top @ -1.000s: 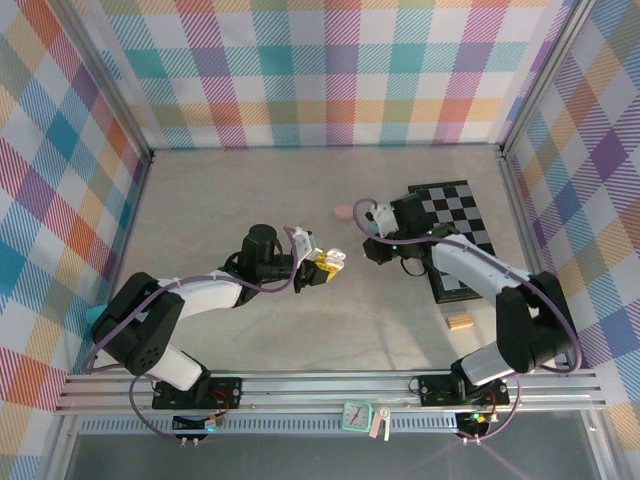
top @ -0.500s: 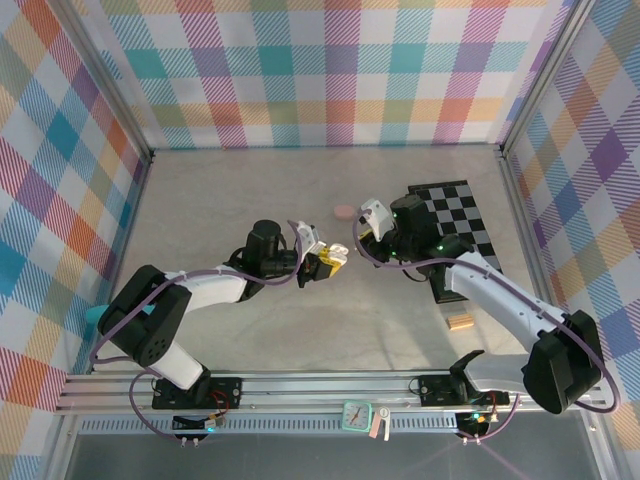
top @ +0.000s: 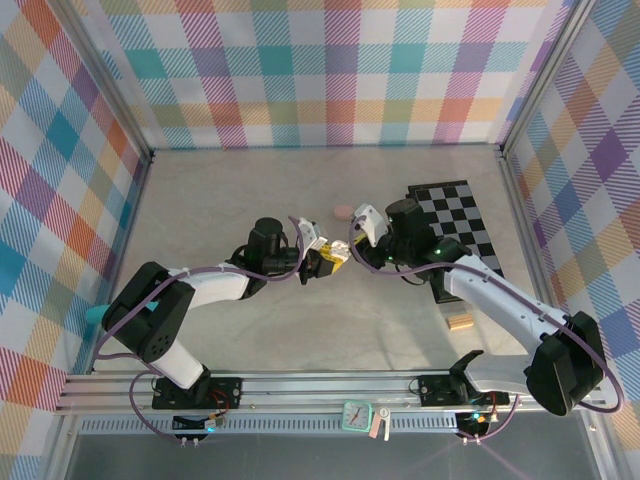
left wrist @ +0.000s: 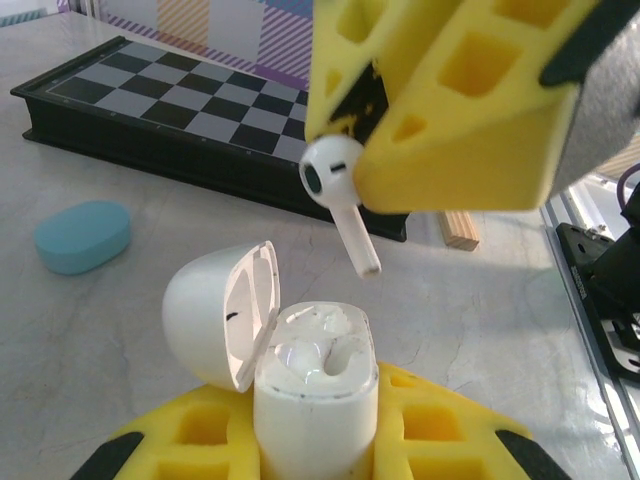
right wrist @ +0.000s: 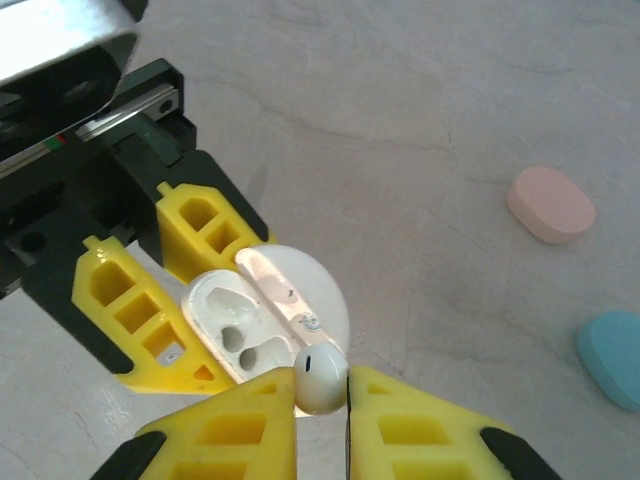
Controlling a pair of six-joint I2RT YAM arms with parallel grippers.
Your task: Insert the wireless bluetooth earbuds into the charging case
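My left gripper [top: 325, 263] is shut on a white charging case [left wrist: 315, 390], which stands upright with its lid [left wrist: 215, 315] flipped open to the left. Both sockets of the charging case [right wrist: 250, 320] look empty from above. Just above and to the right of the opening hangs a white earbud [left wrist: 335, 180], stem pointing down. My right gripper [right wrist: 322, 395] is shut on the earbud [right wrist: 320, 378], pinching its round head between the yellow fingers [left wrist: 450, 100]. In the top view the right gripper [top: 352, 242] nearly meets the left one at the table's middle.
A closed pink case [top: 344, 212] lies just beyond the grippers, and a closed light blue case [left wrist: 83, 235] lies nearby. The black chessboard [top: 455, 235] is at the right, with a tan wooden block [top: 460, 321] in front of it.
My right arm has risen with the earbud to just over the open case. The left gripper has stayed almost still with the case.
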